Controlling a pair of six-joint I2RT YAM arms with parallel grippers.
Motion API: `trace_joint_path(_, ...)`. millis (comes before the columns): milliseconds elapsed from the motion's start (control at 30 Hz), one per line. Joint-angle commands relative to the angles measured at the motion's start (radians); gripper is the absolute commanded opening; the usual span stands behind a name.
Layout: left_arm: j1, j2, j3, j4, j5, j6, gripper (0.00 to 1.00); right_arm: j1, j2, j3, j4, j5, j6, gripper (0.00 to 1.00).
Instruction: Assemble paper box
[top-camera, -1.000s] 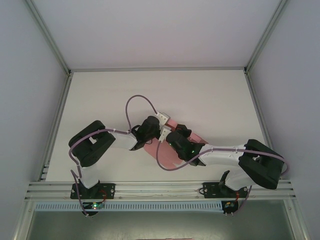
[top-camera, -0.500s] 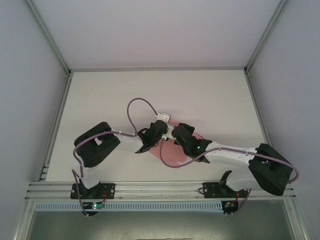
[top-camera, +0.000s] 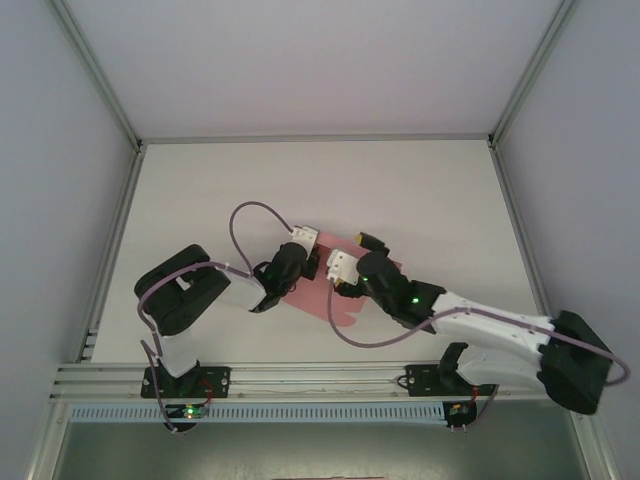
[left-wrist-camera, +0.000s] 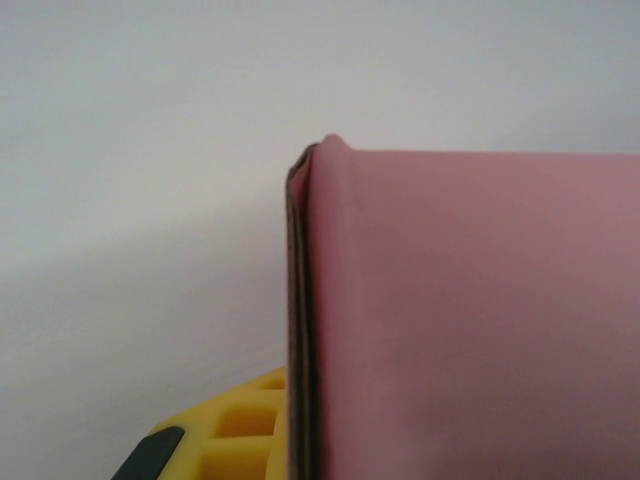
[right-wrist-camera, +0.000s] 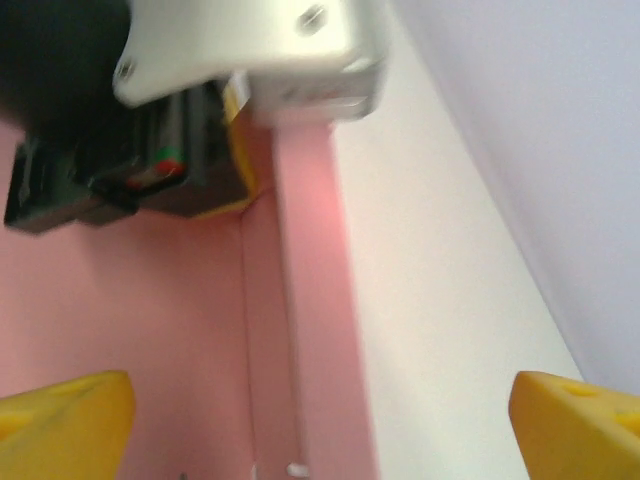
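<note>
1. I can read no words, numbers, brand names or signs in any of my camera views.
2. The paper box (left-wrist-camera: 470, 320) shows me only plain pink card, with no lettering I can make out.

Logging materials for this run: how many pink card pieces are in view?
1: the paper box, in the middle of the table, partly under the left arm and right arm; those could hide another piece.
</note>
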Motion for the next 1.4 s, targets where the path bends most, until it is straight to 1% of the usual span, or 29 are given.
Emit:
trace_joint_path(0,-0.003,-0.099,-0.065,0.096,0.061,0.063,0.0,0.004,-0.195,0.009,0.009,-0.118,0.104,0.98)
trace_joint_path(67,-0.003,-0.153,-0.114,0.141,0.103,0.055,0.0,0.001,-0.312,-0.013,0.042,-0.107,0.19,0.98)
trace_joint_path(133,-0.003,-0.209,-0.124,0.096,0.138,0.041,0.0,-0.005,-0.421,-0.03,0.042,-0.048,0.288,0.98)
trace_joint_path(200,-0.003,-0.254,-0.118,0.019,0.148,0.025,0.0,-0.022,-0.494,-0.025,-0.016,0.004,0.366,0.98)
trace_joint_path(267,-0.005,-0.287,-0.12,-0.026,0.161,0.021,0.0,-0.04,-0.528,0.007,-0.117,-0.001,0.398,0.98)
trace_joint_path(367,-0.004,-0.317,-0.146,-0.013,0.207,0.036,0.0,-0.043,-0.502,0.057,-0.231,-0.012,0.429,0.98)
trace_joint_path(433,-0.004,-0.337,-0.143,-0.031,0.237,0.047,0.0,-0.043,-0.449,0.082,-0.275,-0.044,0.42,0.98)
trace_joint_path(500,-0.005,-0.354,-0.138,-0.056,0.266,0.049,0.0,-0.043,-0.389,0.107,-0.292,-0.053,0.409,0.98)
trace_joint_path(567,-0.005,-0.365,-0.138,-0.062,0.297,0.056,0.0,-0.043,-0.325,0.139,-0.312,-0.035,0.41,0.98)
trace_joint_path(633,-0.004,-0.372,-0.14,-0.061,0.28,0.049,0.0,-0.044,-0.282,0.18,-0.379,-0.016,0.422,0.98)
trace_joint_path(700,-0.005,-0.379,-0.139,-0.074,0.246,0.043,0.0,-0.043,-0.272,0.198,-0.426,0.006,0.435,0.98)
trace_joint_path(833,-0.004,-0.386,-0.132,-0.119,0.185,0.045,0.0,-0.043,-0.339,0.183,-0.453,0.028,0.451,0.98)
trace_joint_path(967,-0.004,-0.407,-0.14,-0.128,0.17,0.037,0.0,-0.046,-0.422,0.167,-0.474,0.014,0.461,0.98)
trace_joint_path(1100,-0.003,-0.43,-0.155,-0.126,0.132,0.038,0.0,-0.049,-0.436,0.156,-0.531,0.019,0.482,0.98)
trace_joint_path(1167,-0.003,-0.443,-0.157,-0.132,0.146,0.035,0.0,-0.052,-0.417,0.146,-0.534,0.001,0.481,0.98)
trace_joint_path(1300,-0.003,-0.466,-0.15,-0.153,0.13,0.01,0.0,-0.068,-0.337,0.138,-0.527,-0.124,0.465,0.98)
trace_joint_path(1367,-0.002,-0.479,-0.146,-0.166,0.134,0.003,0.0,-0.072,-0.297,0.139,-0.511,-0.125,0.463,0.98)
